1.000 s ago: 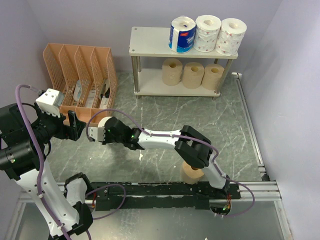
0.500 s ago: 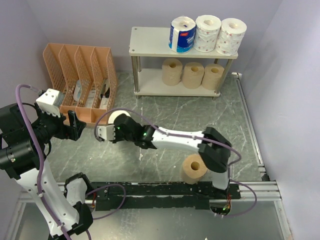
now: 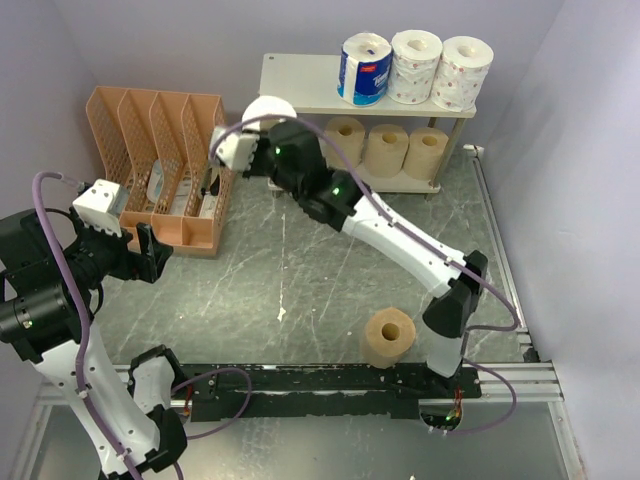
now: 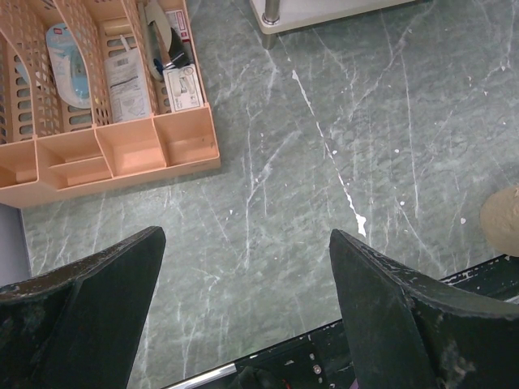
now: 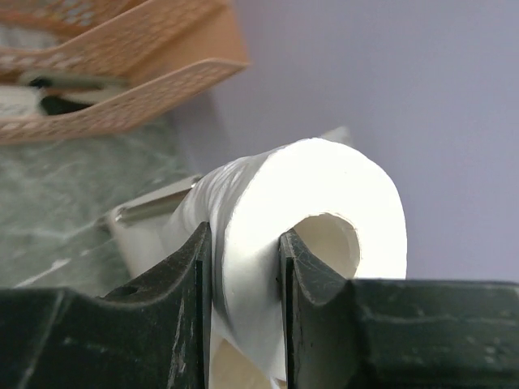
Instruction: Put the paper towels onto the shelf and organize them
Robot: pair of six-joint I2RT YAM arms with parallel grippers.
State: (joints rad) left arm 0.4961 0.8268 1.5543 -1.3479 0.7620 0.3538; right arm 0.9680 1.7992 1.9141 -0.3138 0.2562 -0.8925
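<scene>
Over the marbled table (image 3: 240, 290), the right gripper (image 5: 243, 271) pinches the white roll (image 3: 268, 108), which I judge must next land on the shelf (image 3: 300, 88) top's nine o'clock end; the left gripper (image 4: 247, 239) has its fingers apart.

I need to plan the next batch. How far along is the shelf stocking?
Done: three rolls on the shelf top, three tan rolls below. In hand: the right gripper holds a white roll by the top's left end. Left: one tan roll on the table; left gripper open, empty.
</scene>
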